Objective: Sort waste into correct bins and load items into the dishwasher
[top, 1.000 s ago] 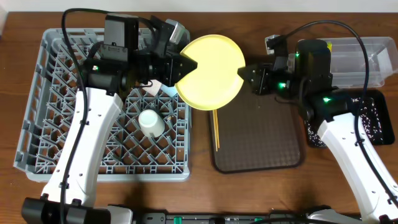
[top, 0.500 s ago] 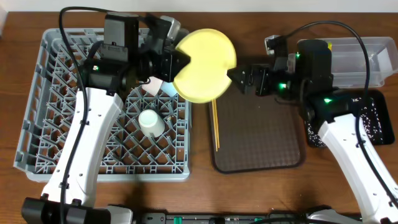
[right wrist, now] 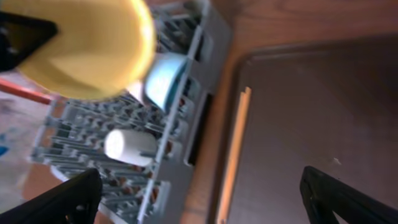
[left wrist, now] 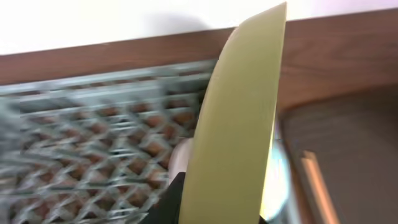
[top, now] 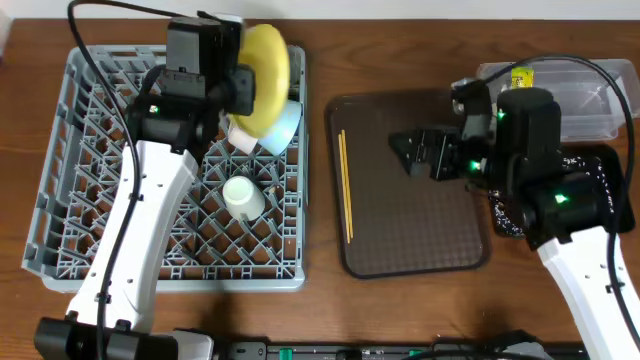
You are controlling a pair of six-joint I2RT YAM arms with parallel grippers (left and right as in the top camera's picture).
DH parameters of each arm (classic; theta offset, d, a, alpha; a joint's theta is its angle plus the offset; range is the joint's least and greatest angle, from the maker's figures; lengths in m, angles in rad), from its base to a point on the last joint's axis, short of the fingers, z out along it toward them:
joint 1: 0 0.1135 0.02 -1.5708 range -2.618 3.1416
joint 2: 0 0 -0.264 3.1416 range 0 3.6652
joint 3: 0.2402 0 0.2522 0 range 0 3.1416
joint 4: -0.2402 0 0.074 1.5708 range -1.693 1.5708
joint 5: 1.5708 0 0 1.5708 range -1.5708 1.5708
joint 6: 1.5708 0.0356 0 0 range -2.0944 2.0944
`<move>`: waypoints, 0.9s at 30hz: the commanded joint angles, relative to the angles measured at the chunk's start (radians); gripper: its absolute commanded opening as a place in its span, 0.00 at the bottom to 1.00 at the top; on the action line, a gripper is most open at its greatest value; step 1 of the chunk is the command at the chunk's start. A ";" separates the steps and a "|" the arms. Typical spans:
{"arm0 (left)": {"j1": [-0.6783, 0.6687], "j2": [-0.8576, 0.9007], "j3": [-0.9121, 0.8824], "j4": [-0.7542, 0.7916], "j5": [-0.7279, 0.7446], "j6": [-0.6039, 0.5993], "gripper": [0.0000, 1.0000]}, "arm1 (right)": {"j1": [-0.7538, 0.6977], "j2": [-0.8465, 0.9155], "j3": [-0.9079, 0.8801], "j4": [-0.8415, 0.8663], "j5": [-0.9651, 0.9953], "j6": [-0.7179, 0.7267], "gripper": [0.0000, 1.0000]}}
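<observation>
Over rack, left gripper holds plate near-upright.

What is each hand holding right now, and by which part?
The left hand grips the yellow plate by its rim, on edge over the grey rack. The right hand is open and holds nothing.

We count one large grey plastic lattice dish rack, one round yellow plate, one light blue bowl, one small white cup, two thin wooden chopsticks, one dark brown serving tray, one clear plastic rectangular tub, one shallow black rectangular tray and one yellow-green printed snack wrapper.
</observation>
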 commanded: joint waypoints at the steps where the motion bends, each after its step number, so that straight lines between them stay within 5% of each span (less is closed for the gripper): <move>1: -0.023 -0.025 0.028 0.011 -0.240 0.031 0.06 | 0.010 -0.014 0.019 -0.042 0.085 -0.035 0.99; 9: -0.156 -0.025 0.030 0.045 -0.583 0.203 0.06 | 0.010 -0.014 0.019 -0.126 0.106 -0.074 0.99; 27: -0.100 0.201 0.000 0.065 -0.642 0.176 0.06 | 0.011 -0.138 0.019 -0.253 0.144 -0.108 0.99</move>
